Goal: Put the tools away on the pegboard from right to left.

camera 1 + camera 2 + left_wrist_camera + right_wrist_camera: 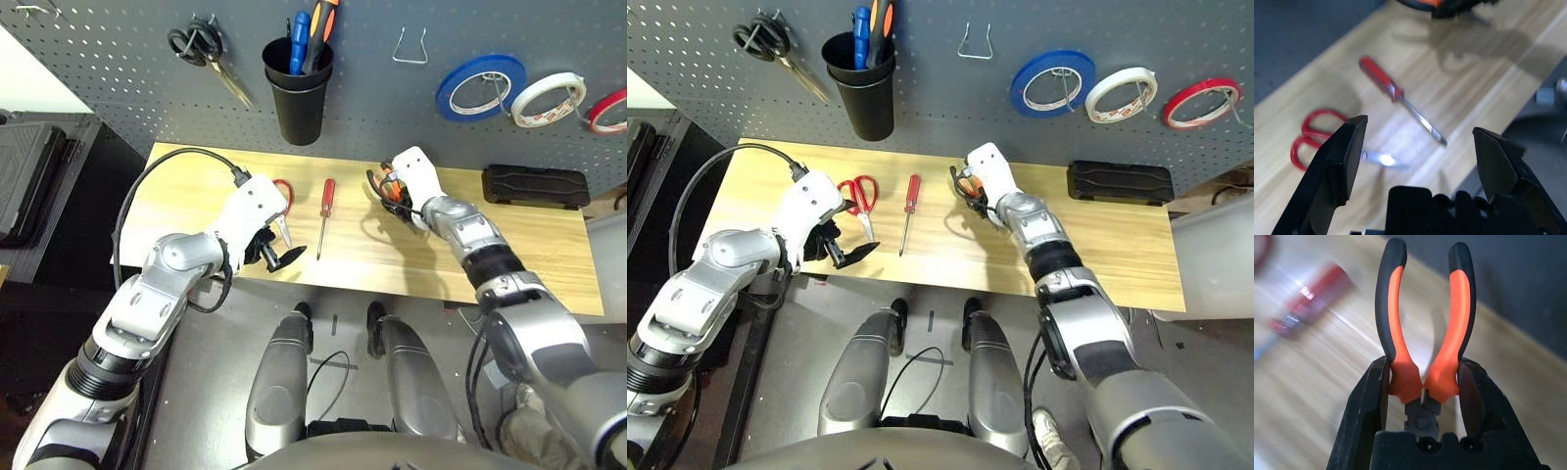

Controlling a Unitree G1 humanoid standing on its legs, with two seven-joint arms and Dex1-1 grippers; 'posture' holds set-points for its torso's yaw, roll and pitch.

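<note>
On the pale wooden tabletop (pixel 1097 245) in front of the large dark grey perforated pegboard (pixel 950 108), the right gripper (pixel 1422 382) is clenching its two black fingers (pixel 1364 406) around the orange-and-black-handled pliers (pixel 1425 323), gripping them near the joint with the handles pointing away from the wrist; whether the pliers are touching the wood or lifted just off it, I cannot tell. Over toward the left end, the left gripper (pixel 1420 147) is hovering near the front edge with its fingers spread wide and holding nothing. Just beyond it the small red-handled scissors (pixel 860 196) are lying flat, and beside them, toward the middle, the slim red-handled screwdriver (pixel 909 211) is lying with its handle toward the board. Up on the board, the thin red tape ring (pixel 1203 101) is hanging at the far right, next to a white tape roll (pixel 1122 94) and a blue tape roll (pixel 1052 82), while a black cup (pixel 860 86) holding a few tools and a pair of black-handled scissors (pixel 774 44) are hanging farther left. A flat black case (pixel 1120 182) is lying near the right end of the wood.
</note>
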